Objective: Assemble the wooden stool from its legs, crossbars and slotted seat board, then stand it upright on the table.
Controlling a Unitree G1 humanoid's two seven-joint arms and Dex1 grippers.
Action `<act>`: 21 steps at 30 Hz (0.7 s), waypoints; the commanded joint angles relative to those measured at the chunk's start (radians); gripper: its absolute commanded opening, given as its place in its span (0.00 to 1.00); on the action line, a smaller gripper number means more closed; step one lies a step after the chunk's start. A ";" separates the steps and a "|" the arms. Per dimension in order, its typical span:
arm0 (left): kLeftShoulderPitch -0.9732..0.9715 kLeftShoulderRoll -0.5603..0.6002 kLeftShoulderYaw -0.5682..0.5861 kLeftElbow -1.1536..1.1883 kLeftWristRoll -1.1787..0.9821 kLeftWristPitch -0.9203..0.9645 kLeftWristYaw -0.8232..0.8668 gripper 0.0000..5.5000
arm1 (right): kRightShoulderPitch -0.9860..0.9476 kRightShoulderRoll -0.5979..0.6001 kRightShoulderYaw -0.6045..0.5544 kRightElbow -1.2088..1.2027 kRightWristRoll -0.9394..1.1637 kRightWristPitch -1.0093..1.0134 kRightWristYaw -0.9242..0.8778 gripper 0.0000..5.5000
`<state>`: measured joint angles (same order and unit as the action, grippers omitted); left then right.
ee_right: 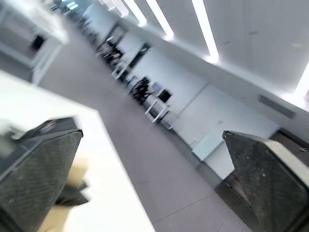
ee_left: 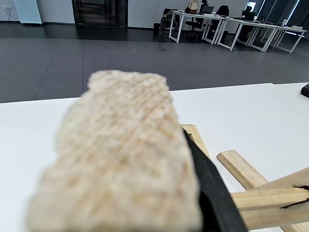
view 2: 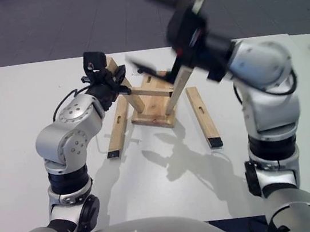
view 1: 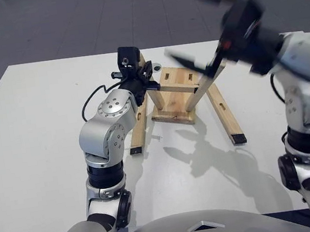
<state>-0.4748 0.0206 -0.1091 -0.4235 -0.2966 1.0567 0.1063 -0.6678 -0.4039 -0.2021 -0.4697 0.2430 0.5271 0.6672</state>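
Observation:
The part-built stool stands upside down at the middle of the table: its seat board (view 1: 172, 116) lies flat, two legs rise from it, and a crossbar (view 1: 180, 87) joins them. My left gripper (view 1: 138, 75) is shut on the top of the left leg (view 1: 157, 101). In the left wrist view that leg's end (ee_left: 120, 154) sits against a black finger (ee_left: 212, 193). My right gripper (view 1: 194, 27) hangs open in the air above the tilted right leg (view 1: 205, 86). Its fingers (ee_right: 38, 164) are spread wide with nothing between them.
Two loose slotted wooden pieces with black feet lie on the white table (view 1: 40, 120), one left of the stool (view 1: 140, 131) and one right of it (view 1: 227, 114). The table's far edge runs just behind the stool, with dark floor beyond.

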 commanded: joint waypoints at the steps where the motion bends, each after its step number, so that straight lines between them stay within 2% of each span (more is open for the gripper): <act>1: 0.128 0.087 -0.126 0.093 0.030 0.185 -0.039 0.20 | -0.096 0.103 -0.110 0.093 -0.004 -0.006 -0.277 0.98; 2: 0.124 0.094 -0.135 0.087 0.026 0.187 -0.047 0.27 | -0.100 0.123 -0.116 0.109 -0.025 -0.017 -0.342 0.98; 8: 0.108 0.130 -0.199 0.059 0.013 0.175 -0.121 0.45 | -0.101 0.191 -0.131 0.212 -0.086 -0.044 -0.585 0.98; 14: 0.105 0.076 -0.126 0.054 0.009 0.011 -0.150 0.61 | -0.080 0.173 -0.066 0.268 -0.131 -0.095 -0.618 0.98; 21: 0.128 0.056 -0.127 0.042 -0.003 -0.223 -0.268 0.81 | -0.090 0.149 -0.072 0.328 -0.126 -0.126 -0.624 0.98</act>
<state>-0.3694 0.0868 -0.2333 -0.3964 -0.2811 0.8800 -0.1270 -0.7465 -0.2350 -0.2659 -0.1621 0.1096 0.4146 0.0459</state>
